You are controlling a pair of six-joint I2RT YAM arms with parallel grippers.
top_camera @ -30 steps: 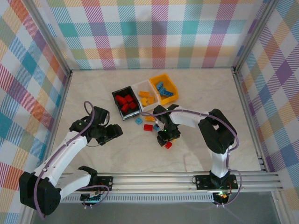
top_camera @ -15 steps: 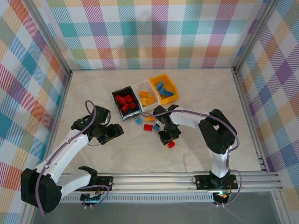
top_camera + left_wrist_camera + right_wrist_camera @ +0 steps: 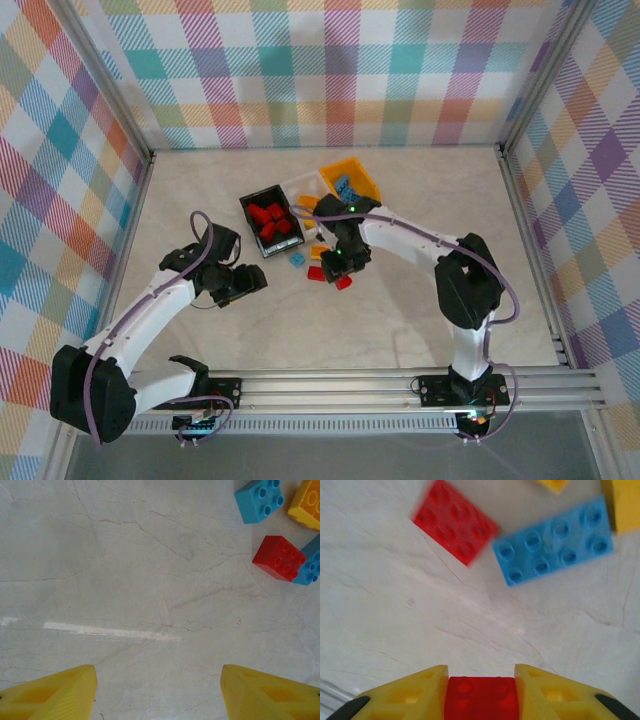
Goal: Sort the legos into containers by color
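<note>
Legos (image 3: 297,260) here are small hard plastic bricks; I judge them light, rigid and rather slick on their flat sides, so the best hold is square across two opposite walls, low on the body, with the studs left free; a skewed pinch could let one pop out.

Several sit sorted in the row of bins near the middle of the table (image 3: 430,220); red ones fill the black bin (image 3: 246,208); blue ones lie in the yellow bin (image 3: 362,168); the white bin (image 3: 297,186) between them is partly hidden behind my right arm. A few loose bricks lie on the table just in front of the bins; from the right wrist I see a blue brick (image 3: 555,542) and a second red brick (image 3: 455,521), both flat and near each other.

My right gripper (image 3: 481,680) is closed on a red brick (image 3: 481,697), clamped between both yellow fingers, just beside the loose ones. My left gripper (image 3: 157,672) stands partly open with nothing between its fingers, over bare table to the left of the loose bricks.

Compared with a second ago, the right gripper has closed onto the red brick; the brick has left its spot nearer me and travelled with the arm towards the bins; the left arm has hardly shifted.
</note>
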